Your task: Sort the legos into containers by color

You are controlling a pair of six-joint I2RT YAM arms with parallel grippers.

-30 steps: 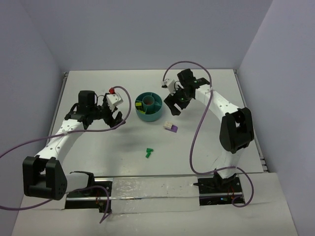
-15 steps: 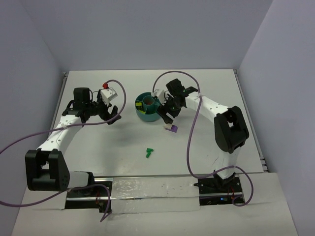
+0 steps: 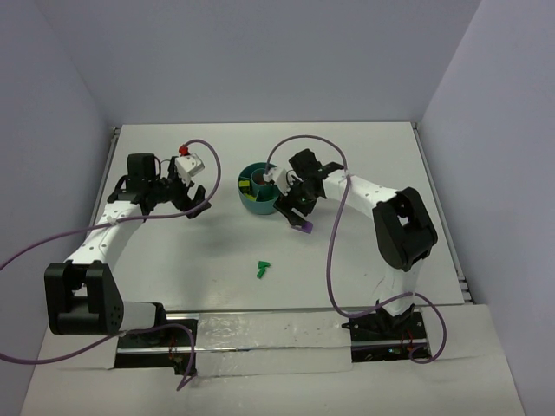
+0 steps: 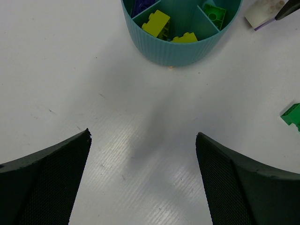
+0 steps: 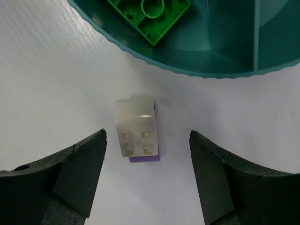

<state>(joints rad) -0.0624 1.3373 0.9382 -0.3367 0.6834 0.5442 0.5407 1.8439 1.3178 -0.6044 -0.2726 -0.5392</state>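
A: Where are the legos?
B: The teal ribbed bowl [image 3: 258, 201] sits toward the far edge of the surface [image 3: 173, 277], about midway between its left and right edges. Inner walls split it into compartments.
A: Contents?
B: The left wrist view shows 2 lime legos [image 4: 156, 23] in 1 compartment and a green lego [image 4: 214, 11] in the next. Something dark purple is cut off at the frame edge. The lime ones can be made out in the top view.
A: Any loose?
B: 2. The purple-and-white lego [image 5: 137, 131] lies just beside the bowl's outer wall, on the side nearer the right edge, with a thin gap between them. The right wrist view shows a white sloped top with 4 studs and a purple plate under it. The dark green lego [image 3: 263, 269] lies alone nearer the near edge, well apart from the bowl. The right wrist view doesn't show it. The left wrist view catches it at the frame edge.
A: Hands?
B: The right hand [image 5: 147, 133] is spread and straddles the purple-and-white lego, with a gap on both sides and no contact. The left hand [image 4: 143, 136] is spread wide over bare surface on the bowl's left-edge side, holding nothing.
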